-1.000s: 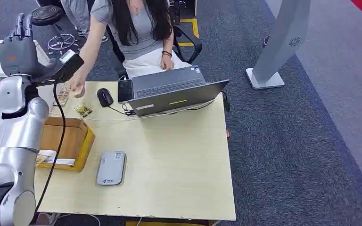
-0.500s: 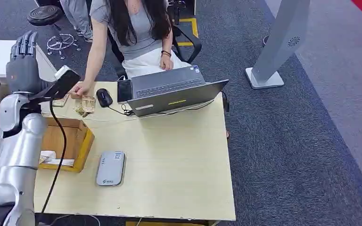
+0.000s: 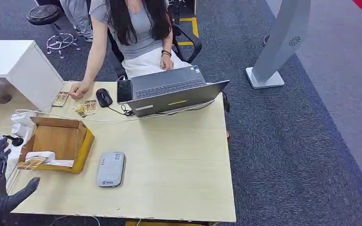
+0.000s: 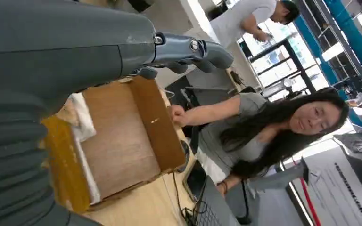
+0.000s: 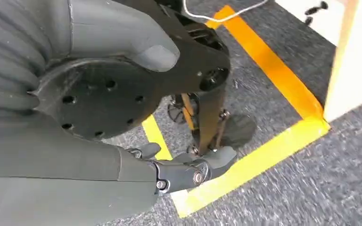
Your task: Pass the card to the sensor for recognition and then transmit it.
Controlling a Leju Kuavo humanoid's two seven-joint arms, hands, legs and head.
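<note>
My left hand (image 3: 0, 182) hangs low off the table's near-left corner, fingers spread, holding nothing. In the left wrist view this hand (image 4: 75, 52) reaches out above the cardboard box (image 4: 122, 136). A card (image 3: 30, 163) lies in the near-left corner of the box (image 3: 61, 140). The grey sensor (image 3: 111, 168) lies flat on the table to the right of the box. Two cards (image 3: 86, 108) sit near the mouse, and a person's hand (image 3: 79, 89) rests by a third card (image 3: 60, 99). My right hand (image 5: 75, 174) hangs over the floor, fingers extended and bare.
An open laptop (image 3: 176, 92), a black mouse (image 3: 104, 97) and a phone (image 3: 125, 90) occupy the table's far side, where a person (image 3: 136, 33) sits. A white cabinet (image 3: 14, 61) stands at the far left. Yellow tape (image 5: 259, 155) marks the carpet.
My left arm has dropped from its raised reach toward the person down to the table's near-left corner. The person has laid a card beside the mouse and now rests a hand there.
</note>
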